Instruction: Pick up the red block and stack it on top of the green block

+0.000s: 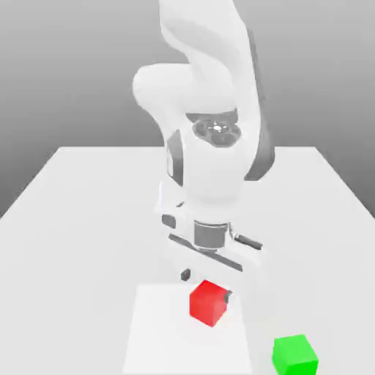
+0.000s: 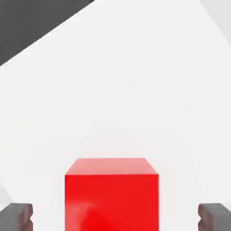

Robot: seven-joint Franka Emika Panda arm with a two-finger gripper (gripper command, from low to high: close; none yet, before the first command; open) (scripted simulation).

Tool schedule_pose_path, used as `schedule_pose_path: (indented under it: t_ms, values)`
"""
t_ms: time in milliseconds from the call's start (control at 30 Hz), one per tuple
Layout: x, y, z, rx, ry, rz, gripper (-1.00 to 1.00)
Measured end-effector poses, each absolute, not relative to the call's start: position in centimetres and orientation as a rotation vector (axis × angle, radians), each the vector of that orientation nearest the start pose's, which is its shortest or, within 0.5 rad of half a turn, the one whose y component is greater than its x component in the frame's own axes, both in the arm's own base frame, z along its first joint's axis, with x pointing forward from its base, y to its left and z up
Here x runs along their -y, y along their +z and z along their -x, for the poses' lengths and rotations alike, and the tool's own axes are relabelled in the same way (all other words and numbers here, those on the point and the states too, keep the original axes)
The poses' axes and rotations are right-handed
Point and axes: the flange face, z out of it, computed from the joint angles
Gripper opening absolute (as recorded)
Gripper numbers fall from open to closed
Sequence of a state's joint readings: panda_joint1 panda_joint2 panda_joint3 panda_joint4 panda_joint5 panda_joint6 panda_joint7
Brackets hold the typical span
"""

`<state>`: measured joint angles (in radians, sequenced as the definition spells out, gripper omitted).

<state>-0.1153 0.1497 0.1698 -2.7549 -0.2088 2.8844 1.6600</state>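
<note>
The tool (image 2: 115, 217) is spread wide, nothing gripped, around the red block (image 2: 112, 203). If lowered off-centre, the block could be knocked towards the tabletop's (image 1: 88, 220) near edge.

The Panda arm (image 1: 214, 165) has smooth, rounded white casings, dark grey side panels, a grey ring above its white end effector (image 1: 207, 288), and small dark grey fingertips (image 2: 208, 217).

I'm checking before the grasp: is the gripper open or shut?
Open: the fingertips stand wide apart, with bare gaps on both sides of the red block.
</note>
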Motion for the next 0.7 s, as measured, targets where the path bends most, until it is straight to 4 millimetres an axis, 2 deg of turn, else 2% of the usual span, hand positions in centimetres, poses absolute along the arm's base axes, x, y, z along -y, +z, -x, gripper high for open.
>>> schedule_pose_path:
  t_ms: [233,267,500,700]
  values:
    - [-3.7,14.6,-37.9,-2.034,-0.005,2.406,0.00]
    - [-3.8,14.3,-37.8,-2.031,-0.003,2.403,-1.00]
    - [-3.8,14.3,-37.8,-2.030,-0.004,2.401,-1.00]
    - [-3.7,16.1,-38.2,-2.044,-0.015,2.416,-1.00]
